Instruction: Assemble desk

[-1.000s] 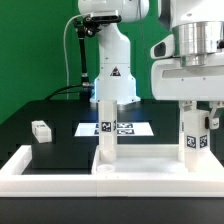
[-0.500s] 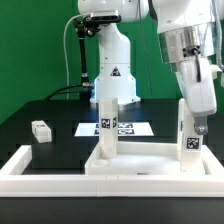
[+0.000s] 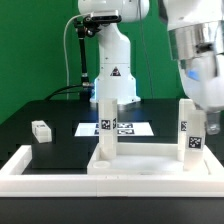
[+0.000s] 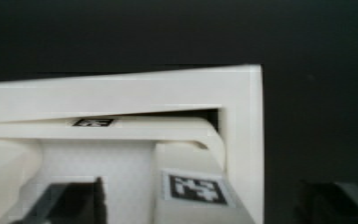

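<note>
One white robot arm (image 3: 113, 62) is seen rising at the far side of the black table (image 3: 30, 115), with its claw (image 4: 206, 196) lowered to a leg at the exterior view's right. The claw's fingers (image 4: 69, 200) are spread wide apart and nothing is gripped. A low white wall (image 3: 22, 165) is laid along the near edge, and the tabletop (image 3: 140, 165) is set against it. Behind it, the marker board (image 3: 118, 128) is laid flat. Three legs are stood upright on the tabletop: the first leg (image 3: 105, 130) towards the exterior view's left, and the other two by the claw. A fourth leg (image 3: 41, 131) is seen lying loose on the table, well apart.
</note>
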Controlling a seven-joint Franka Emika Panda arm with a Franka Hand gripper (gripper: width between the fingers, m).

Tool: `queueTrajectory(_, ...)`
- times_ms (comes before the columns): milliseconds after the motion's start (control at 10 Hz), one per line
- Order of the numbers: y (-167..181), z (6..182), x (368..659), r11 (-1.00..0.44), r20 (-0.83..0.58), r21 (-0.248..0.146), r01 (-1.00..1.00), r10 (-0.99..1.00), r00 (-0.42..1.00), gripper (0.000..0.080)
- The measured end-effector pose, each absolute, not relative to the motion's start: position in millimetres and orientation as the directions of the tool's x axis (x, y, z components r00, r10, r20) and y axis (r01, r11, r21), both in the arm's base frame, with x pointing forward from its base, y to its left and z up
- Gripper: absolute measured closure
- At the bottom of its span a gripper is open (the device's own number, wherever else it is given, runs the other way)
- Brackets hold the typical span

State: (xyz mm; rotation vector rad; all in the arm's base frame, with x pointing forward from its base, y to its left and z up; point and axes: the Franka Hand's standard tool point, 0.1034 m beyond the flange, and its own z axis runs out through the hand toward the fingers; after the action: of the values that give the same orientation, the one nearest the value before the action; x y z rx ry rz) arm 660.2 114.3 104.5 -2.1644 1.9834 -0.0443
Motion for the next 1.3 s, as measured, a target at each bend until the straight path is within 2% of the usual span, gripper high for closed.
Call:
queueTrajectory(100, 114, 102.6, 652, -0.271, -0.062, -0.223, -0.936, -0.955, 0.291, 0.0176)
queueTrajectory(200, 113, 102.5, 646, -0.388, -0.031, -0.233, -0.891, -0.913, 0.406, 0.0158)
queueTrajectory(400, 111, 101.8, 647, -0.452, -0.013, -0.231, -0.862, -0.884, 0.467, 0.0152)
queueTrajectory(600, 110, 101.5, 647, -0.598, 0.028, -0.229, -0.768, -0.792, 0.609, 0.0150)
queueTrajectory(700, 103, 103.7, 649, -0.763, 0.080, -0.204, -0.614, -0.638, 0.766, 0.0150)
queueTrajectory(800, 100, 108.7, 652, -0.874, 0.076, -0.155, -0.461, -0.476, 0.876, 0.0150)
queueTrajectory(900, 100, 109.1, 660, -0.915, 0.077, -0.133, -0.382, -0.394, 0.916, 0.0150)
queueTrajectory(1300, 96, 105.7, 661, -0.895, 0.073, -0.135, -0.426, -0.438, 0.896, 0.0177)
